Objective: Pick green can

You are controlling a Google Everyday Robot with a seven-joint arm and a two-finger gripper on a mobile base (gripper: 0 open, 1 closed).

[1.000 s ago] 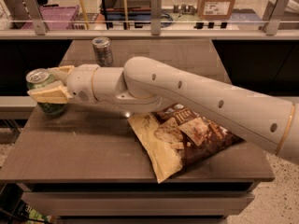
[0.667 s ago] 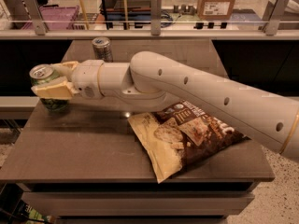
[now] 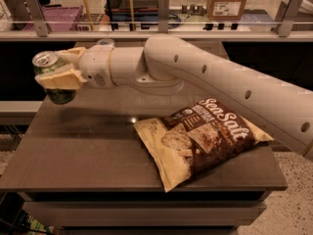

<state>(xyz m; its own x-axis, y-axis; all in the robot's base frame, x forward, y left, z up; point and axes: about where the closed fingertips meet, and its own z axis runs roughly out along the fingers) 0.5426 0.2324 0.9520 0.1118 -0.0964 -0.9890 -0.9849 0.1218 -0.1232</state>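
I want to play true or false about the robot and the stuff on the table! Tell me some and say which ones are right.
1. The gripper is shut on the green can. True.
2. The green can stands on the table. False: it is held up in the air at the left side.
3. The chip bag lies flat on the table. True.
4. The chip bag touches the green can. False: they are well apart, the bag to the right.

The arm [image 3: 220,82] is a thick, smooth, cream-white tube with small dark round holes along its side. The gripper [image 3: 53,68], at the far left, has flat pale yellow fingers [image 3: 58,80].
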